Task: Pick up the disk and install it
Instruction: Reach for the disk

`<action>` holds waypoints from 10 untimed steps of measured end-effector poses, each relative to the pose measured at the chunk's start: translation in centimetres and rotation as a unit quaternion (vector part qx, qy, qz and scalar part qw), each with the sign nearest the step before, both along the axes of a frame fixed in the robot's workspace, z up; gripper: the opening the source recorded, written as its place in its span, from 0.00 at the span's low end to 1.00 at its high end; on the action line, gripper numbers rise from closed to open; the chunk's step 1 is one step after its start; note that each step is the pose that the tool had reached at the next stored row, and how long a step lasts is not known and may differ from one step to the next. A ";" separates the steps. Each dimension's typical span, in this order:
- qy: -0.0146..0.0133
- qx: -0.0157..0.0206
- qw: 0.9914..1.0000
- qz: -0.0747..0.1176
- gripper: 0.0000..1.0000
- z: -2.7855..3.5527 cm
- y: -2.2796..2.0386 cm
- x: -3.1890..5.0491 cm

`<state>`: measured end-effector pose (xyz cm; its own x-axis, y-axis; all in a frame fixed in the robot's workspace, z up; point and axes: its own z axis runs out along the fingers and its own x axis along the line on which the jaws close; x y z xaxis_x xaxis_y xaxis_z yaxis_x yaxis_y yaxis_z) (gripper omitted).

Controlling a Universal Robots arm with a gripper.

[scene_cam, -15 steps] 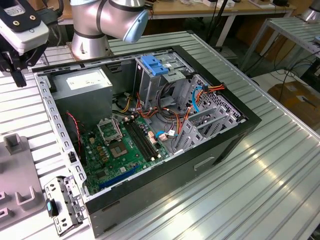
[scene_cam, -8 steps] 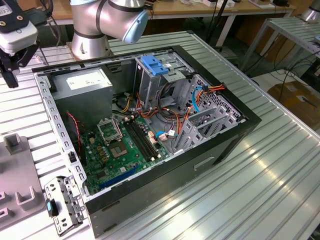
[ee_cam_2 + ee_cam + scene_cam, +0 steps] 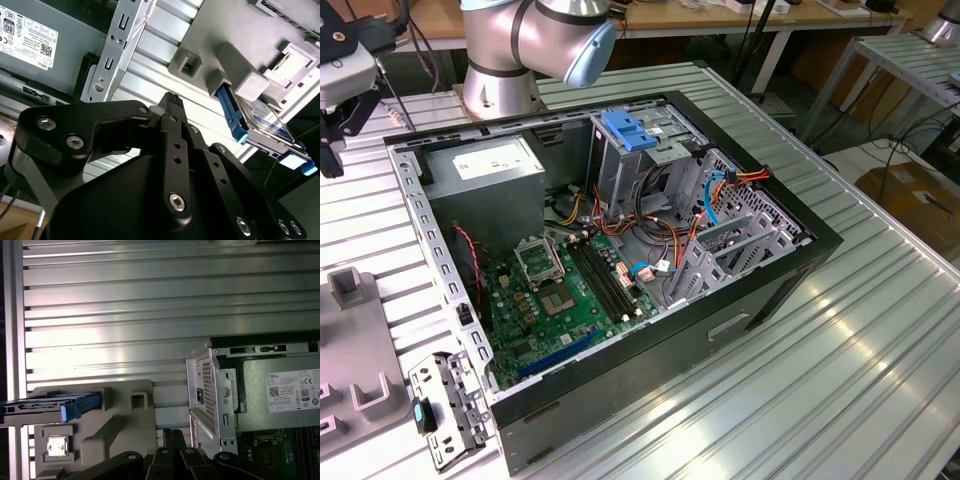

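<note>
The gripper (image 3: 173, 434) hangs over the surface (image 3: 150, 305) and looks clenched on nothing. The disk (image 3: 50, 407) stands on edge in a grey holder (image 3: 120, 425) off to one side of the gripper, well apart from it. The case (image 3: 220, 390) lies to the other side. If the gripper met the disk clenched, it would knock it rather than straddle it, and a skewed grip could jam it in its slot. Both wrist views show the disk. The exterior view adds the cage (image 3: 620, 170) and the loose cables (image 3: 720, 190) beside it, a likely snag.
</note>
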<state>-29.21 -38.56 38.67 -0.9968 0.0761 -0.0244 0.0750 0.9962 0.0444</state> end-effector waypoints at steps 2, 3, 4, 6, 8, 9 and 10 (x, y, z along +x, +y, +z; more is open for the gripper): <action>0.000 0.000 1.000 0.000 0.11 -0.02 0.03 -0.18; 0.000 0.000 1.000 0.000 0.11 -0.03 0.04 -0.27; 0.000 0.000 1.000 0.000 0.11 -0.05 0.05 -0.38; 0.000 0.000 1.000 0.000 0.11 -0.09 0.10 -0.70; 0.000 0.000 1.000 0.000 0.11 -0.11 0.12 -0.87; 0.000 0.000 1.000 0.000 0.11 -0.14 0.15 -1.08; 0.000 0.000 1.000 0.000 0.11 -0.16 0.17 -1.22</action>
